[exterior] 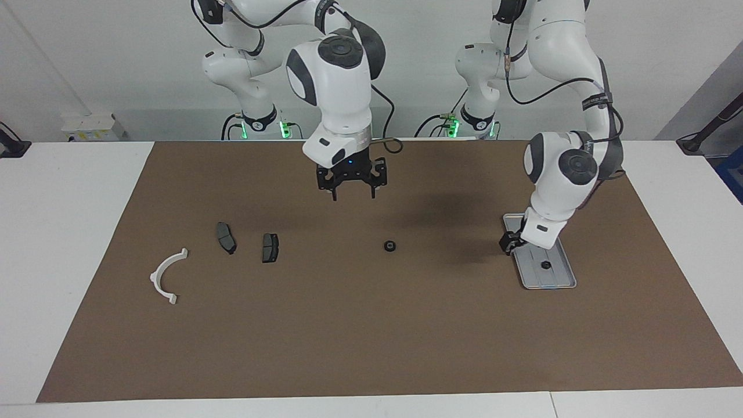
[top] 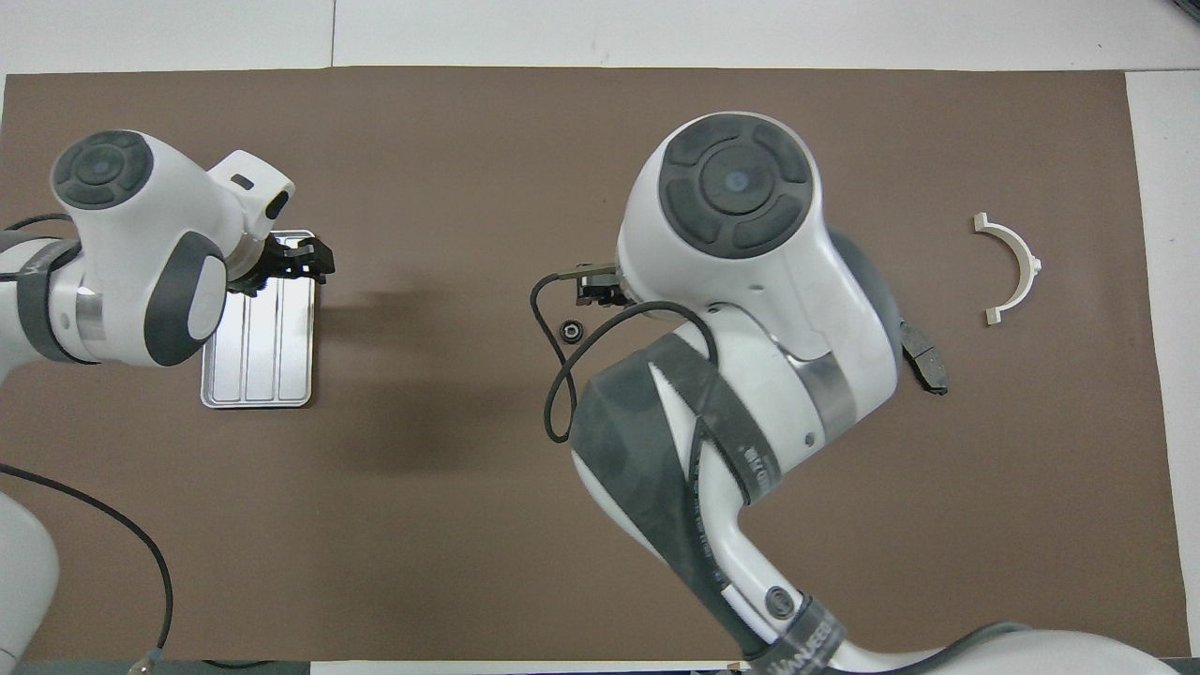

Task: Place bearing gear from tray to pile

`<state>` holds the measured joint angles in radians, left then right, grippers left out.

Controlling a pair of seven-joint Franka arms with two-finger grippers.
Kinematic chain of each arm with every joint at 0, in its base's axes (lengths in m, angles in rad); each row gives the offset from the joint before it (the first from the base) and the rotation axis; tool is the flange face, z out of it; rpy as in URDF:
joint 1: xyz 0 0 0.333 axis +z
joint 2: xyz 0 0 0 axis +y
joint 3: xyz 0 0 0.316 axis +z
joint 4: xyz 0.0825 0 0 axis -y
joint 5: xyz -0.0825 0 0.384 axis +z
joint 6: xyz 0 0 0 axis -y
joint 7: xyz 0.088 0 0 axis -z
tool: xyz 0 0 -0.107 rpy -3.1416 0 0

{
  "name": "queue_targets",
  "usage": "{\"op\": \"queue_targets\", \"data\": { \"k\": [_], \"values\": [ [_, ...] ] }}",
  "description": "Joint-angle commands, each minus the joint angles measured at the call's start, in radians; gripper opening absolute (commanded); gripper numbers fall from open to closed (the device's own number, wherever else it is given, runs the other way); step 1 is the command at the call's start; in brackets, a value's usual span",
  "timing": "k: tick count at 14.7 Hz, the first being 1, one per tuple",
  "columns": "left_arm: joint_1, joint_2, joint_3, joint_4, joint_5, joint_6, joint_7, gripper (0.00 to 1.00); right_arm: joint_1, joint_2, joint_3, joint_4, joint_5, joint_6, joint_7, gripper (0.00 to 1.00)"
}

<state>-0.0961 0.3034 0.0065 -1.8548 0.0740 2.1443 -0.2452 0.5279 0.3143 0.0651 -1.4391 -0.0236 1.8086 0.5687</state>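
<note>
On the brown mat (exterior: 371, 348), toward the left arm's end of the table: tray (exterior: 562, 283), silver-grey, rimmed, with one small black bearing gear (exterior: 545, 265) lying in it

Between tray and pile, on bare mat: second bearing gear (exterior: 390, 246), clear of both

Toward the right arm's end: pile, being one white half-ring bracket (exterior: 165, 276) and two dark brake pads (exterior: 226, 237), the second pad (exterior: 270, 247) beside the first

Left gripper (exterior: 508, 242): low at the tray's edge nearest the middle of the table, apart from the gear in the tray; whether its fingers are spread or closed cannot be told, and nothing is seen held

Right gripper (exterior: 352, 193): raised over bare mat, fingers spread, empty, touching nothing

Step in hand, as judged: right arm collecting the gear on the mat and carrying it to the pile. To do it well: centre the spread fingers over the small ring, come straight down, close across its outer rim without nudging it aside, lift clear, and set it on bare mat beside the pads so they are not disturbed
</note>
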Motion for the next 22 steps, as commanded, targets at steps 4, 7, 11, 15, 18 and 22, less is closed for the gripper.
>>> {"op": "queue_targets", "data": {
  "k": [4, 7, 11, 15, 18, 22],
  "values": [
    [0.073, 0.022, -0.013, -0.069, 0.012, 0.169, 0.080, 0.57, 0.063, 0.127, 0.001, 0.057, -0.039, 0.122, 0.057, 0.88],
    [0.101, 0.034, -0.013, -0.099, 0.012, 0.229, 0.096, 0.48, 0.069, 0.172, 0.001, 0.046, -0.044, 0.152, 0.057, 0.87],
    [0.114, 0.051, -0.013, -0.101, 0.012, 0.241, 0.123, 0.47, 0.075, 0.216, 0.001, 0.016, -0.049, 0.216, 0.063, 0.87],
    [0.118, 0.051, -0.013, -0.110, 0.012, 0.247, 0.123, 0.47, 0.063, 0.221, 0.001, -0.072, -0.049, 0.294, 0.053, 0.87],
    [0.118, 0.057, -0.013, -0.110, 0.012, 0.264, 0.123, 0.44, 0.055, 0.226, 0.001, -0.121, -0.050, 0.353, 0.051, 0.87],
    [0.115, 0.072, -0.014, -0.113, 0.012, 0.284, 0.121, 0.44, 0.057, 0.241, 0.001, -0.144, -0.050, 0.386, 0.048, 0.87]
  ]
}}
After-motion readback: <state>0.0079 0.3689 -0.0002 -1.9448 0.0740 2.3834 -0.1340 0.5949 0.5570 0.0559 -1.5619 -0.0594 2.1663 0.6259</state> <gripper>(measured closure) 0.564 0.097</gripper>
